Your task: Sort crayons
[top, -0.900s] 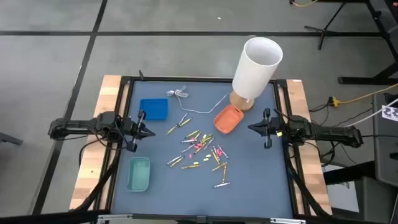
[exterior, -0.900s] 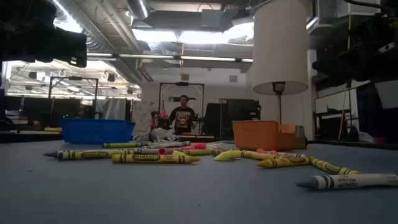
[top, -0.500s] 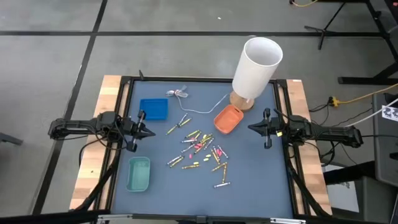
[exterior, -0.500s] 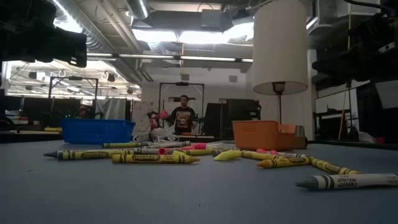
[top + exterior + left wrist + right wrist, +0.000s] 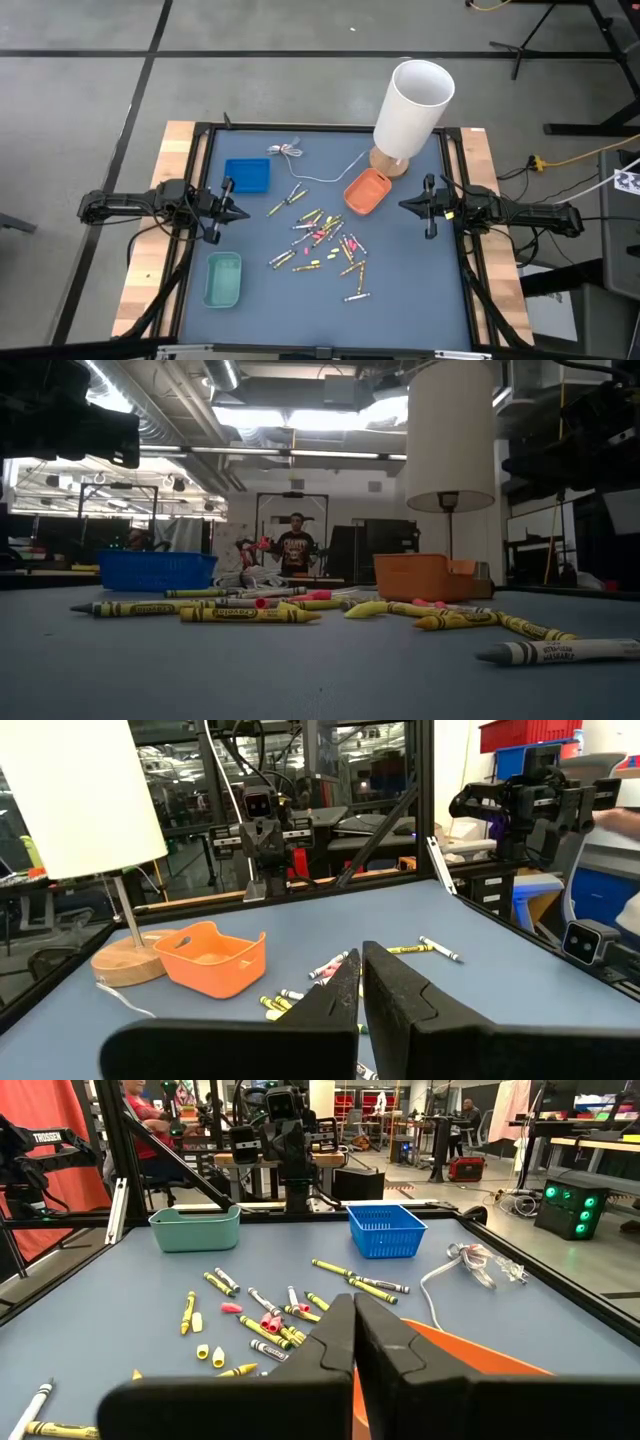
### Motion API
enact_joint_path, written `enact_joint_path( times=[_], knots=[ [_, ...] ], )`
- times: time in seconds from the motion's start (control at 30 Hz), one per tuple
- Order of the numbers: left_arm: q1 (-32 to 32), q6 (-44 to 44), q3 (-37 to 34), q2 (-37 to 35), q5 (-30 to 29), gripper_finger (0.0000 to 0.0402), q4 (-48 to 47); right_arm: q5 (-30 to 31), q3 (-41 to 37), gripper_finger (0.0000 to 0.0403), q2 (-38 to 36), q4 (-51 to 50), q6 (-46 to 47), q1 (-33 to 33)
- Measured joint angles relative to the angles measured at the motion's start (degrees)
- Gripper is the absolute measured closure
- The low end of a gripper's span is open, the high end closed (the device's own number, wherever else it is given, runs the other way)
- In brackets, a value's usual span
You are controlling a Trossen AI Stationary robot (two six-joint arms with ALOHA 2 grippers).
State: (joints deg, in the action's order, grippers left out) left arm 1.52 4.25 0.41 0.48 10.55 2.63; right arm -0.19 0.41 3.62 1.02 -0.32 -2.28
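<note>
Grey concrete floor (image 5: pixel 80 90) all round, dark seam lines crossing it. Yellow cable (image 5: pixel 575 155) trailing on floor at right. Overhead, bright ceiling lights (image 5: pixel 300 418) and exposed ducts (image 5: pixel 150 430). Person (image 5: pixel 295 545) standing far back by dark metal frame (image 5: pixel 290 500). Red bin (image 5: pixel 525 732) high on shelf. Green indicator lights (image 5: pixel 580 1195) glowing on dark box, right side.

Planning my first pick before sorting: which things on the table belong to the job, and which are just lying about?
Job:
- scattered small wax crayons, mostly yellow
- blue mesh plastic tray
- orange plastic tray
- teal plastic tray

Lying about:
- white-shaded table lamp on a round wooden base
- thin white cable
</note>
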Motion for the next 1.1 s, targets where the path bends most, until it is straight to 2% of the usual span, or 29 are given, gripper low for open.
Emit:
enact_joint_path(
  times=[0.63,0.9,1.0,1.1],
  knots=[
    [0.0,0.7,0.0,0.0,0.0,0.0399,0.0,-0.9,0.0,0.0398,0.0,0.9,0.2,0.0],
    [0.0,0.8,0.0,0.0,0.0,0.0399,0.0,-0.9,0.0,0.0397,0.0,8.2,7.4,0.0],
    [0.0,0.8,0.0,0.0,0.0,0.0399,0.0,-0.9,0.0,0.0384,0.0,12.3,8.9,0.0],
    [0.0,0.8,0.0,0.0,0.0,0.0399,0.0,-0.9,0.2,0.0353,0.0,16.1,10.7,0.0]
  ],
)
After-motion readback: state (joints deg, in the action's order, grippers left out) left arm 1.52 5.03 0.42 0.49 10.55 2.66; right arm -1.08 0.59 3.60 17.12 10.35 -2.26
